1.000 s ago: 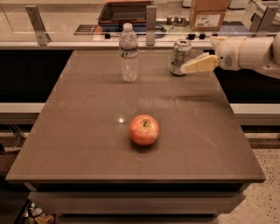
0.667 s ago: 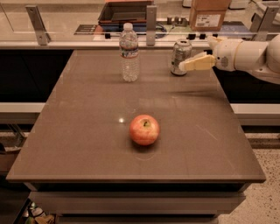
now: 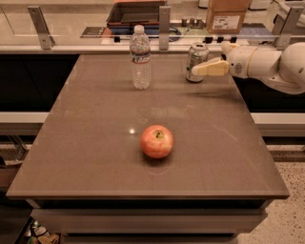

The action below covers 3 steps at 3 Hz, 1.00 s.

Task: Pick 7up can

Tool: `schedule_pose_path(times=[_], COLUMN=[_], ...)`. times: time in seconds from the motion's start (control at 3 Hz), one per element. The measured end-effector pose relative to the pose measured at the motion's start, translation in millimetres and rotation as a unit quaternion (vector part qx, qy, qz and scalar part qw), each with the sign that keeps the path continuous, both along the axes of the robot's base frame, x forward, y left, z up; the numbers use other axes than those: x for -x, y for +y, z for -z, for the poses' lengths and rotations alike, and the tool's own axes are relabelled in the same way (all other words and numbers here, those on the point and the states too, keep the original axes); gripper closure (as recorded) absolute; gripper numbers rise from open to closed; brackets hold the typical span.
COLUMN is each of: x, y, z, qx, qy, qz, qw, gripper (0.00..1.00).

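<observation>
The 7up can (image 3: 196,61), silvery with greenish markings, stands upright at the far right of the brown table (image 3: 95,157). My gripper (image 3: 206,61) reaches in from the right at can height. It is open. Its near yellow finger (image 3: 212,69) lies along the can's front right side, with its tip at the can. The far finger is mostly hidden behind the near one. The can rests on the table.
A clear plastic water bottle (image 3: 141,58) stands left of the can. A red apple (image 3: 157,141) lies near the table's middle. Behind the far edge are a rail with metal posts (image 3: 164,21), a dark tray (image 3: 136,12) and a cardboard box (image 3: 228,14).
My gripper has slid a little to the left, closer around the can. The can, bottle and apple have not moved.
</observation>
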<state>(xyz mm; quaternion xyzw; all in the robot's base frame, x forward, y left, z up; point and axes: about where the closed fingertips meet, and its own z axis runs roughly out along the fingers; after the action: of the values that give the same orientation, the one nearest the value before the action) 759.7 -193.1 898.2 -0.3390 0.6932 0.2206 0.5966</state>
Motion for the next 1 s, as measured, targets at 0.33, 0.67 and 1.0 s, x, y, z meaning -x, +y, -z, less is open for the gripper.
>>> schedule_pose_path(times=[0.33, 0.67, 1.0], x=[-12, -19, -24], y=[3, 14, 25], z=[4, 6, 6], qx=[-0.008, -0.011, -0.014], qy=[-0.001, -0.002, -0.004], qz=[-0.003, -0.015, -0.029], qw=[1.0, 0.9998, 0.9995], gripper=[0.0, 0.0, 0.19])
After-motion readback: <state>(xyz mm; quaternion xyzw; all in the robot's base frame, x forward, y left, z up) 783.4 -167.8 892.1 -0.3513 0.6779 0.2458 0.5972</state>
